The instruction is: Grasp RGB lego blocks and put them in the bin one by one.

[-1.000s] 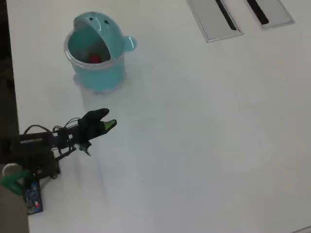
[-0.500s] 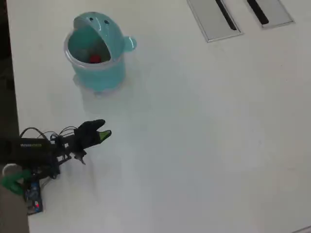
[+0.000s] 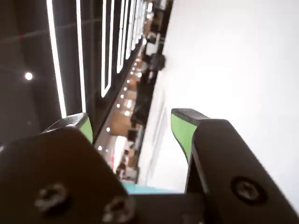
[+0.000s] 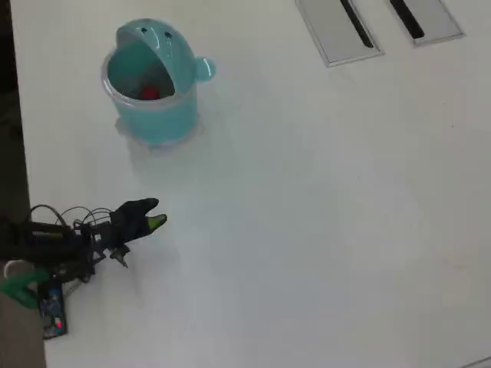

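Note:
The teal bin (image 4: 149,115) stands at the upper left of the white table in the overhead view. A red lego block (image 4: 149,93) lies inside it; no other block shows on the table. My gripper (image 4: 153,219) is low at the left, well below the bin and folded back toward the arm's base. In the wrist view my gripper (image 3: 131,122) is open, its two green-faced fingers (image 3: 183,131) wide apart with nothing between them. A thin strip of the teal bin (image 3: 154,189) peeks in at the bottom of that view.
Two grey flat panels (image 4: 331,29) with black slots lie at the table's top right. The arm's base with wires and a green clamp (image 4: 23,284) sits at the left edge. The table's left edge (image 4: 19,153) borders a dark floor.
My arm has drawn back down and to the left, away from the bin. The red block stays inside the bin.

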`<state>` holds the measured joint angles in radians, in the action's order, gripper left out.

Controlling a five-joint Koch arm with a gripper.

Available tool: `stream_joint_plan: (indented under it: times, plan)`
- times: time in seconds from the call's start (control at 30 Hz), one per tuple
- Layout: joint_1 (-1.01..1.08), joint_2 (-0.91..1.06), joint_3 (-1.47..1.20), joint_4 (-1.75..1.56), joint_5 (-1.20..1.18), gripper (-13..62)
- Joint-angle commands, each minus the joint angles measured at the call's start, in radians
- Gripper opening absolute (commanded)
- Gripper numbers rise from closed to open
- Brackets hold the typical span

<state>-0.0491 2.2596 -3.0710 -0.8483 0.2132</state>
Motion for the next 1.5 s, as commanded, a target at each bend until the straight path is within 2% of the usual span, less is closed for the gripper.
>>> stream_joint_plan:
  times: [0.0,0.3,0.57,1.2,1.47]
  plan:
    - [0.002,0.018,-0.012,-0.097,0.000,31.7]
    - [0.003,0.017,-0.100,-0.091,-0.017,33.3]
    - [0.066,0.012,-0.101,0.146,-0.018,35.1]
    - [0.035,0.011,-0.101,0.517,-0.126,34.5]
    - [0.034,0.011,-0.101,0.517,-0.126,34.6]
